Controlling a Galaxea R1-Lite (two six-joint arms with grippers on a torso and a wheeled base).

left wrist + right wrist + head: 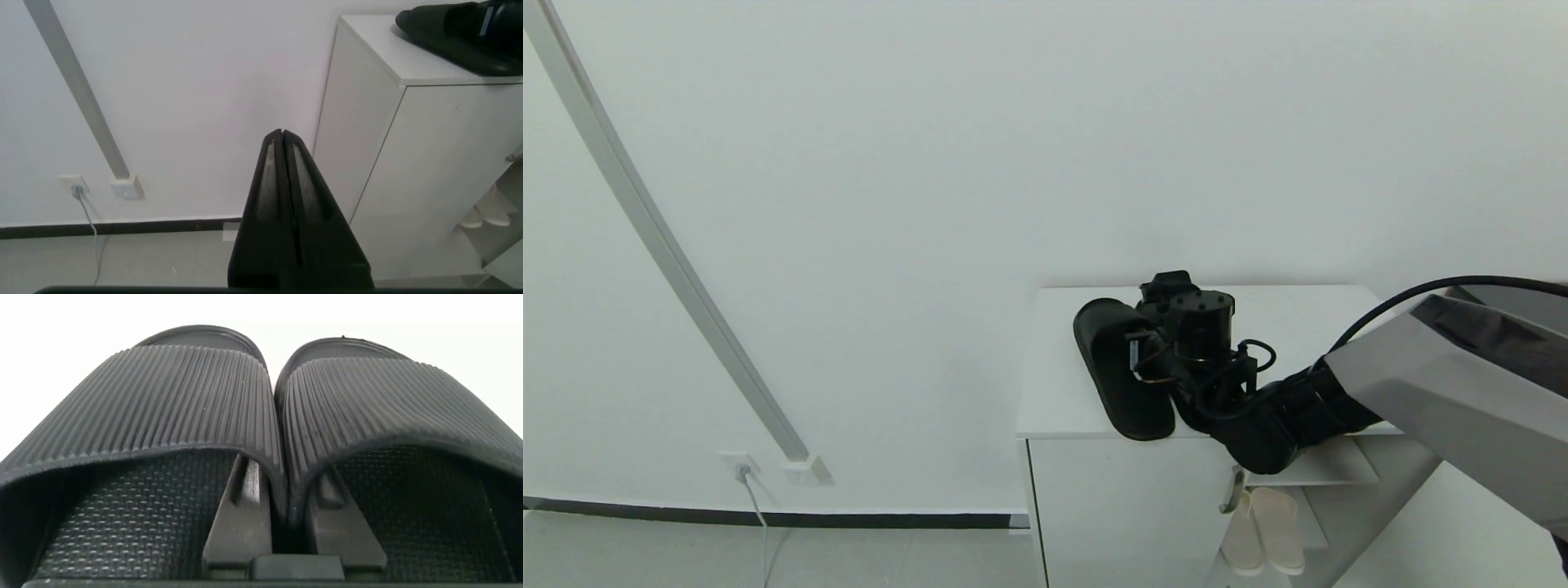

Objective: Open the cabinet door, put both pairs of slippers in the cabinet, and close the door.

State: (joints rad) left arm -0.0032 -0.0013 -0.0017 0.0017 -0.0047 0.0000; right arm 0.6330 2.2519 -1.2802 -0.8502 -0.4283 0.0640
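Black slippers [1107, 371] atop cabinet [1119, 514], pinched by R jaws; L jaws closed, empty.

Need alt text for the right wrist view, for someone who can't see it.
A pair of black slippers sits side by side, ribbed straps facing the camera. The right gripper has one of its jaws under each strap, clamping the touching inner walls.
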